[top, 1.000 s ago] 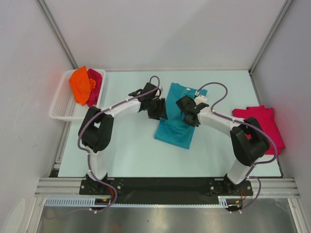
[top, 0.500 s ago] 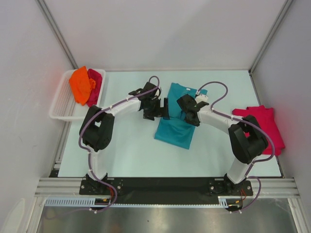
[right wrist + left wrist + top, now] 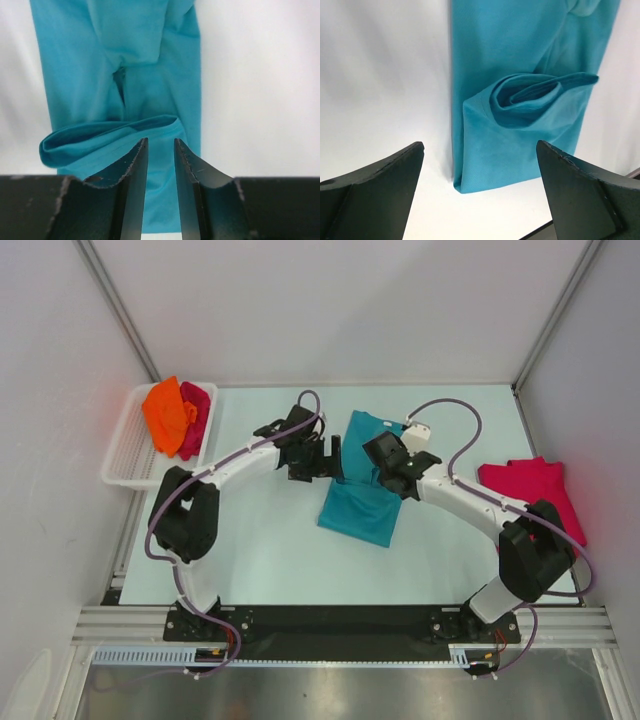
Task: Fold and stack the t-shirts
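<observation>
A teal t-shirt point(image 3: 360, 510) lies folded into a long strip in the middle of the table point(image 3: 270, 550). My left gripper point(image 3: 328, 460) hovers at its left edge, wide open and empty. In the left wrist view the teal t-shirt point(image 3: 520, 75) shows a loose rolled fold between the spread left gripper point(image 3: 479, 145) fingers. My right gripper point(image 3: 385, 465) is over the strip's upper part. In the right wrist view the right gripper point(image 3: 160, 141) stands slightly open above the teal t-shirt point(image 3: 125, 75), holding nothing. An orange t-shirt point(image 3: 165, 415) and a crimson-pink t-shirt point(image 3: 197, 412) sit in the basket.
The white slatted basket point(image 3: 125, 465) stands off the table's far left corner. Another crimson-pink t-shirt point(image 3: 545, 490) lies flat at the table's right edge, partly under my right arm's elbow. Grey walls close in the back and both sides.
Both grippers have opened and let go of the teal t-shirt. The left gripper has barely moved. The right arm's elbow has swung out to the right.
</observation>
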Tool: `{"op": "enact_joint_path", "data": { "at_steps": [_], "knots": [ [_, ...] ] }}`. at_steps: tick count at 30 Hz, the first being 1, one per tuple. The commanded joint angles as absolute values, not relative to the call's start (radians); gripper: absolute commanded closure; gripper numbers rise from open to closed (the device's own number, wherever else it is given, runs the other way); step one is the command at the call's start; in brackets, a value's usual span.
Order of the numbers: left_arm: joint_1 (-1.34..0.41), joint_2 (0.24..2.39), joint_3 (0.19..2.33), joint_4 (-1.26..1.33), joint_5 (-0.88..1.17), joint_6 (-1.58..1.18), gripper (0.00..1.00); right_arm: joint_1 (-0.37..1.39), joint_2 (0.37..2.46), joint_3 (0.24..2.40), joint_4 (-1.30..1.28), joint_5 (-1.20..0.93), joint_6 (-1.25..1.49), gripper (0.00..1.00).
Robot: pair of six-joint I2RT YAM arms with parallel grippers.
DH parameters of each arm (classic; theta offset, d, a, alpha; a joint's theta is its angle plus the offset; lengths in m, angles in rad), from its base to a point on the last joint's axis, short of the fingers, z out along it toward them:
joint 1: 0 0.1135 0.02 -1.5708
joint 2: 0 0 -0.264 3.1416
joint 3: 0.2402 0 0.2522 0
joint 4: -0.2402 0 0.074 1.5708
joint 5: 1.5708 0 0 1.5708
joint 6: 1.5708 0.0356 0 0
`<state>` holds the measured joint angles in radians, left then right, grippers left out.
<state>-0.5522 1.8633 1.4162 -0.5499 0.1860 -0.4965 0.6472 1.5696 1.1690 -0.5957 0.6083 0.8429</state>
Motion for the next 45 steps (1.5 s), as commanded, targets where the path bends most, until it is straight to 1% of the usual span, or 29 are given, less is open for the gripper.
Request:
{"op": "enact_joint_path", "data": {
  "at_steps": [1,6,16,24,31,37,41,45],
  "knots": [
    [-0.545,1.802,1.39,-0.529,0.183,-0.505,0.0,0.667,1.584,1.172,-0.58,0.601,0.857,0.69],
    [-0.549,1.793,1.35,-0.514,0.19,-0.509,0.01,0.699,1.634,1.16,-0.568,0.558,0.871,0.7],
    [-0.549,1.781,1.31,-0.508,0.186,-0.503,0.0,0.703,1.741,1.173,-0.523,0.512,0.87,0.73],
    [-0.551,1.807,1.313,-0.489,0.213,-0.508,0.0,0.689,1.801,1.167,-0.493,0.514,0.862,0.74],
    [-0.56,1.776,1.272,-0.482,0.221,-0.508,0.0,0.663,1.885,1.18,-0.471,0.535,0.851,0.75],
    [-0.595,1.726,1.186,-0.466,0.215,-0.509,0.01,0.644,1.887,1.207,-0.483,0.589,0.847,0.75],
    [-0.611,1.686,1.089,-0.443,0.21,-0.518,0.01,0.64,1.868,1.213,-0.495,0.603,0.839,0.75],
    [-0.621,1.664,1.045,-0.43,0.21,-0.529,0.01,0.66,1.806,1.209,-0.54,0.623,0.853,0.75]
  ]
}}
